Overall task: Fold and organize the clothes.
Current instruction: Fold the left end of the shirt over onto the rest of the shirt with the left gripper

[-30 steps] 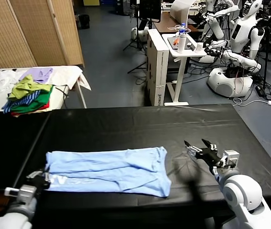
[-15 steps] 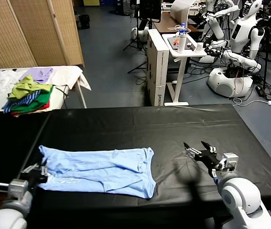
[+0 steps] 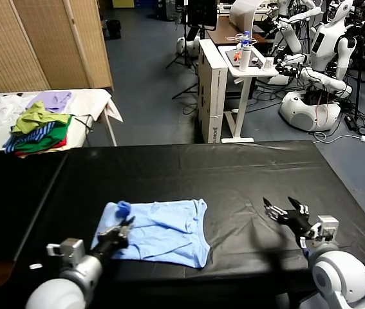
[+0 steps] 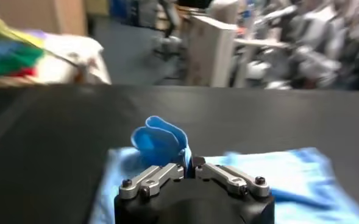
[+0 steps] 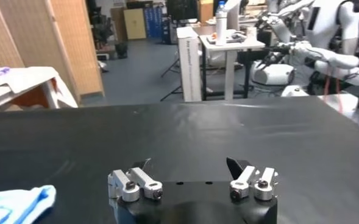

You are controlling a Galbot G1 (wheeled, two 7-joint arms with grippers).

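The light sky-blue T-shirt (image 3: 163, 232) lies folded on the black table (image 3: 188, 167), front middle-left. My left gripper (image 3: 123, 228) is shut on the shirt's left edge and holds a fold of it lifted (image 3: 123, 207) over the rest. In the left wrist view the raised blue fold (image 4: 158, 139) stands just beyond the closed gripper (image 4: 189, 167). My right gripper (image 3: 286, 211) is open and empty above the table, to the right of the shirt. In the right wrist view it (image 5: 188, 165) is spread wide and a corner of the shirt (image 5: 17, 204) shows.
A heap of green, yellow, red and striped blue garments (image 3: 39, 132) and a lilac cloth (image 3: 52, 100) lie on a white side table at the back left. A wicker screen (image 3: 40, 38) stands behind. Other robots and a white cart (image 3: 246, 61) stand beyond the table.
My left gripper has moved right, carrying the shirt's left end over the rest, so the shirt lies shorter. My right gripper has shifted slightly right and stays open.
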